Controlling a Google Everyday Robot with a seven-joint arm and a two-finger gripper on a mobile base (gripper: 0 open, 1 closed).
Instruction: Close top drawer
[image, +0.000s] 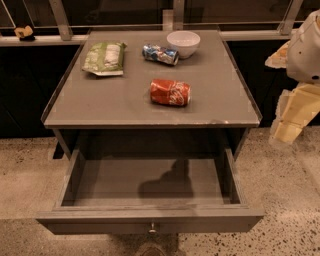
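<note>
The top drawer (150, 220) stands pulled out across the bottom of the frame, its inside partly shadowed and its knob (153, 228) near the lower edge. The gripper (289, 125) hangs at the right edge, partly cut off; I cannot tell whether it is wide or narrow. A red can (170, 92) lies on the table (100, 107).

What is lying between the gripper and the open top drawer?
In the camera view, only bare speckled floor. The gripper hangs at the right edge, beside the table; the top drawer stands pulled out below it.
</note>
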